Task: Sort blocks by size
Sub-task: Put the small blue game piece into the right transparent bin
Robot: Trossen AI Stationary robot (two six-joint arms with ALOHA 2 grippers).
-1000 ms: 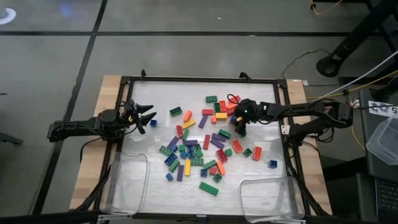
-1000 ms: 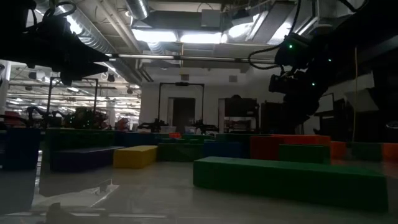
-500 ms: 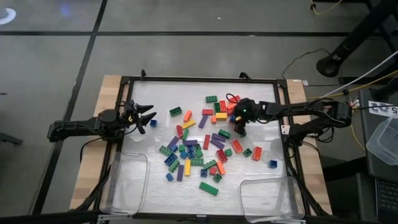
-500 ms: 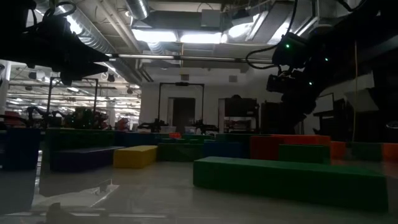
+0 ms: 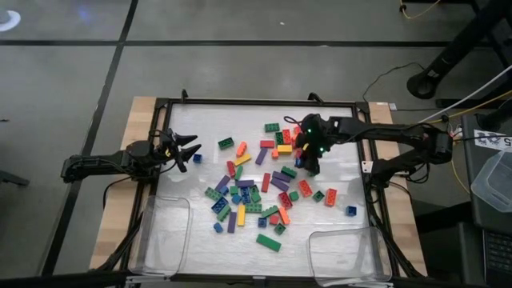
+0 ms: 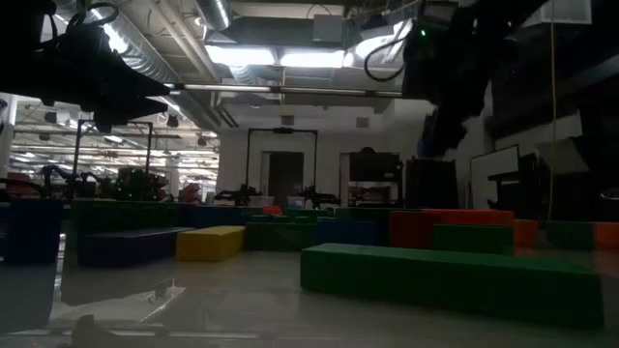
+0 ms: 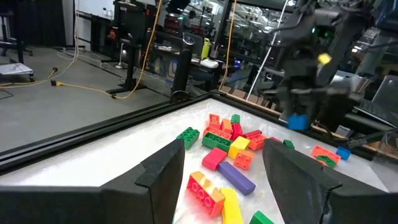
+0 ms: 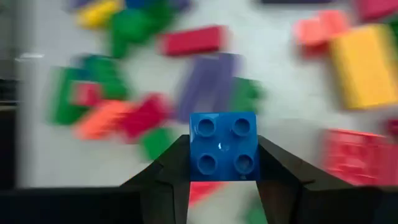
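L gripper (image 5: 189, 148) sits at the left edge of the table (image 5: 200, 120), fingers apart, nothing in them, a small blue block (image 5: 197, 158) just beside its tips. It's idle, so little risk there unless it swings in and knocks that one about.

Mid-table is the main pile of blocks (image 5: 248, 196), long and square mixed, all colours, loose and touching in spots. Two clear trays (image 5: 160, 236) at the near edge look empty, so sorting has barely begun, I'd say.

R gripper (image 5: 308, 156) hangs above the pile's right side, clamped on a small square blue brick (image 8: 223, 145), pads on two opposite faces, studs facing the wrist cam. Grip looks centred but shallow, only the brick's lower part between the tips. Risks as I see it: a fast swing toward a tray could twist or drop the brick back into the pile; a low carry could clip the red/orange cluster (image 5: 290, 138) under the arm and scatter it; and it could land in the wrong tray, since neither tray shows yet which size it takes.
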